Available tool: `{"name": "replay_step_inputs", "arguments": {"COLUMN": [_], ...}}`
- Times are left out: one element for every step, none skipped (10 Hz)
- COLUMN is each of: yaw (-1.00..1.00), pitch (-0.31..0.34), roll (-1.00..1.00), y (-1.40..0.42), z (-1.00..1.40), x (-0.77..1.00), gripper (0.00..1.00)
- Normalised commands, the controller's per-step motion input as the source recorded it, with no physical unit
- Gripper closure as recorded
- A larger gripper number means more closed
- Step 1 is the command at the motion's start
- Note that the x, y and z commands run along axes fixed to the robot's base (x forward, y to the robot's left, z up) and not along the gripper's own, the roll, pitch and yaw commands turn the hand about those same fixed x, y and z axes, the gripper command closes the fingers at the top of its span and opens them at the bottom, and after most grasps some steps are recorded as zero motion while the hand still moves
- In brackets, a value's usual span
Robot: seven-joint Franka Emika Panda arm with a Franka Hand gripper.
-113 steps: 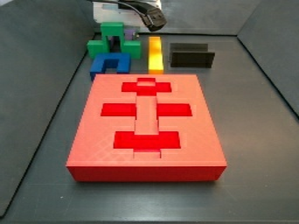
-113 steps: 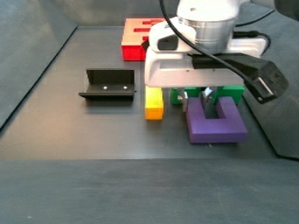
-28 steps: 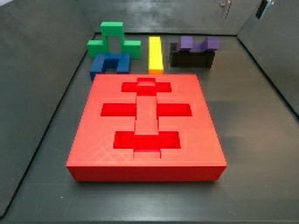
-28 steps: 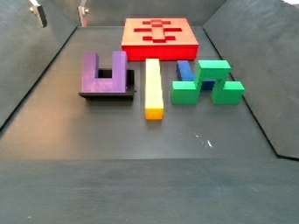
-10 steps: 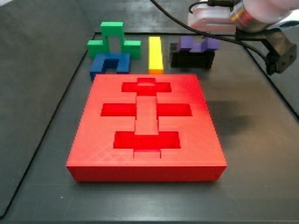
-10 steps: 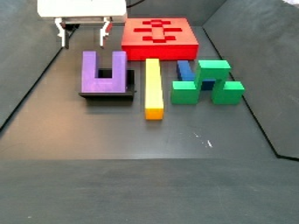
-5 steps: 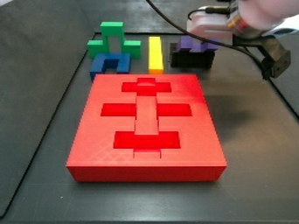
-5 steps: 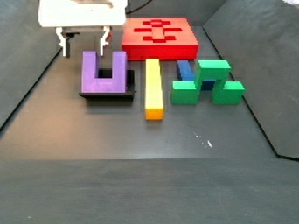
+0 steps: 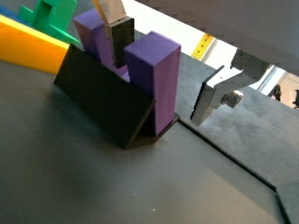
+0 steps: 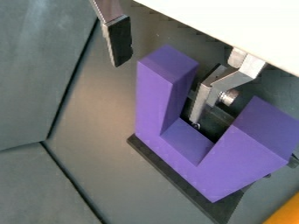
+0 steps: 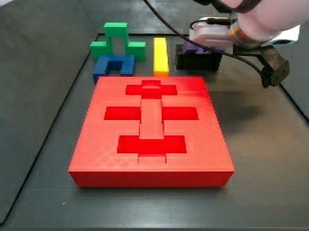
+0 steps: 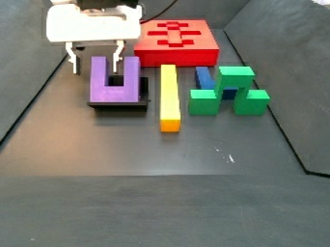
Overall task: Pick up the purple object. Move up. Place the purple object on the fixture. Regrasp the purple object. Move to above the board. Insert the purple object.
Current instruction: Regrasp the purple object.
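Observation:
The purple object (image 12: 114, 81) is a U-shaped block standing in the black fixture (image 12: 123, 106), prongs pointing up. My gripper (image 12: 98, 62) is open and straddles one prong. In a wrist view one dark-padded finger (image 10: 117, 39) stands outside the prong (image 10: 162, 96) and the silver finger (image 10: 218, 94) sits in the slot, both with gaps. Another wrist view shows the same prong (image 9: 153, 83) above the fixture (image 9: 105, 101). In a side view the hand hides most of the purple object; the fixture (image 11: 197, 62) and the board (image 11: 151, 126) show.
A yellow bar (image 12: 169, 96) lies right of the fixture, then a blue U-shaped block (image 12: 204, 79) and a green block (image 12: 233, 89). They also show in a side view: the yellow bar (image 11: 161, 54), the blue block (image 11: 115, 66), the green block (image 11: 117, 38). Dark walls surround the floor.
The gripper has opened and moved over the purple object, so its fingers now stand either side of one prong. The purple object has moved from beside the green block into the black fixture; the other blocks have not moved.

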Motion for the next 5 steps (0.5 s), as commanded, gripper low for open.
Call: {"name": "replay_step_inputs", "arguments": {"yaw": [0.00, 0.00, 0.00, 0.00, 0.00], "pitch": [0.000, 0.000, 0.000, 0.000, 0.000], "roll": [0.00, 0.00, 0.00, 0.00, 0.00], "y": [0.00, 0.00, 0.00, 0.00, 0.00], "z": [0.00, 0.00, 0.00, 0.00, 0.00], "x": [0.00, 0.00, 0.00, 0.00, 0.00], "gripper": [0.00, 1.00, 1.00, 1.00, 1.00]}}
